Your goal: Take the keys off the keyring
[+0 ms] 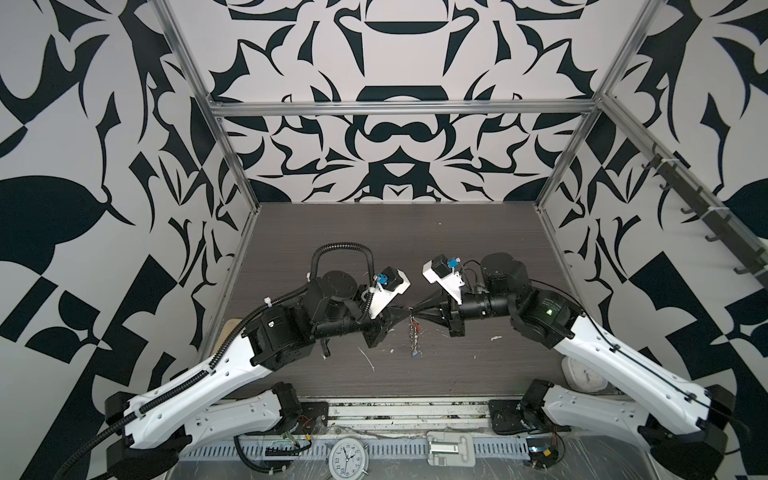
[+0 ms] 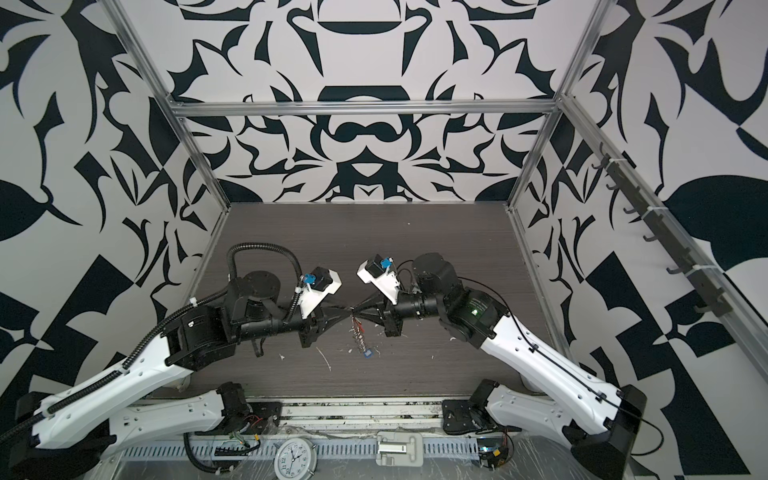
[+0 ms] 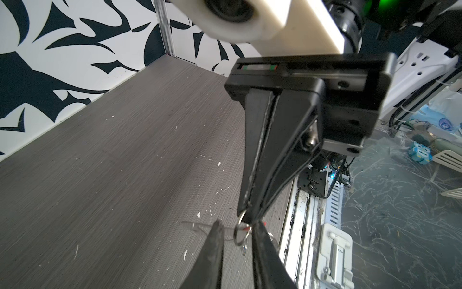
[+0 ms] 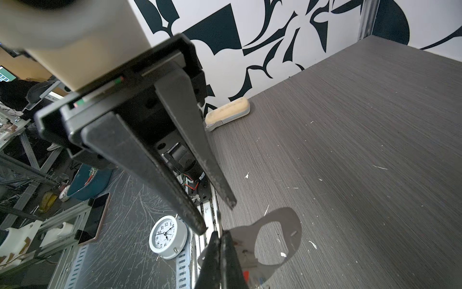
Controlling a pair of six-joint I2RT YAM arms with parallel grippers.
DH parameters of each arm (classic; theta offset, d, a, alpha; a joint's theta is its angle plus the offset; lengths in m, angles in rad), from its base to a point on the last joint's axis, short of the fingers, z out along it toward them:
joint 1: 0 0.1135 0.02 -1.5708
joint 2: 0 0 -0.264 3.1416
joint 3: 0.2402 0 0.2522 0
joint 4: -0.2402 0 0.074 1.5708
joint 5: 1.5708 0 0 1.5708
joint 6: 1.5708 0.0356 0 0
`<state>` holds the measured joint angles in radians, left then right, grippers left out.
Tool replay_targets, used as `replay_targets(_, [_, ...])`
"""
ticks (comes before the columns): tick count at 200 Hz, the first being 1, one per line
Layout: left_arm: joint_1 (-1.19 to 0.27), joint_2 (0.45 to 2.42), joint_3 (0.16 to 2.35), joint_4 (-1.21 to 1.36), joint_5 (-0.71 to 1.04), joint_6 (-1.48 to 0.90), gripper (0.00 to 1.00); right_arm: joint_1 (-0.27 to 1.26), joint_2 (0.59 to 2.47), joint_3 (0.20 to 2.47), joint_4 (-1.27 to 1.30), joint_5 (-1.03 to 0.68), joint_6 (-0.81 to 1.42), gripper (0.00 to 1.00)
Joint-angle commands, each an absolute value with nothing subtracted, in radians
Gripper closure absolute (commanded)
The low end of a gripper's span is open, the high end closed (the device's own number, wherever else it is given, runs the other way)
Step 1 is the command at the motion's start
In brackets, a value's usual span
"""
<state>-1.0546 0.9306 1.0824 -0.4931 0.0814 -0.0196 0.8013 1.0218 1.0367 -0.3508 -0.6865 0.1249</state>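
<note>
- Right hand (image 4: 221,234) is clenched on the keyring (image 4: 296,230), holding it above the table (image 1: 415,249), near the middle and toward the front edge.
- Left hand (image 3: 238,224) is released, jaws apart around a small ring (image 3: 240,234), tip to tip with the right.
- Keys (image 2: 359,334) dangle below the keyring, the blue tag (image 2: 367,353) lowest and the red tag (image 4: 246,275) above it.
- Bare table stretches behind to the rear wall; a board (image 4: 227,112) eraser sits at the left edge.
- Tag labels are unreadable; the clock (image 4: 168,236) past the front edge shows numerals 1–12.
</note>
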Motion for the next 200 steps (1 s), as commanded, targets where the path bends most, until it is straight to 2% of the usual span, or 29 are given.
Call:
replay_targets(1, [-1.052,0.939,1.108,-0.505,0.097,-0.015,0.76,0.804,1.011,1.086,-0.35,-0.679,0.101,1.0])
replay_targets(70, [-1.051,0.94,1.102,-0.509,0.128,-0.023,0.78,0.804,0.998,1.081,-0.341,-0.655,0.1,1.0])
replay_targets(83, [-1.052,0.941,1.1,-0.507,0.131,-0.026,0.76,0.804,0.996,1.082,-0.339,-0.652,0.1,1.0])
replay_targets(101, [-1.052,0.946,1.097,-0.508,0.123,-0.026,0.68,0.804,0.99,1.083,-0.337,-0.647,0.1,1.0])
replay_targets(139, [-1.051,0.948,1.091,-0.517,0.078,-0.026,0.68,0.804,0.977,1.081,-0.339,-0.647,0.101,1.0])
replay_targets(200, [-1.052,0.94,1.093,-0.486,0.115,-0.026,0.74,0.804,0.977,1.073,-0.326,-0.661,0.11,1.0])
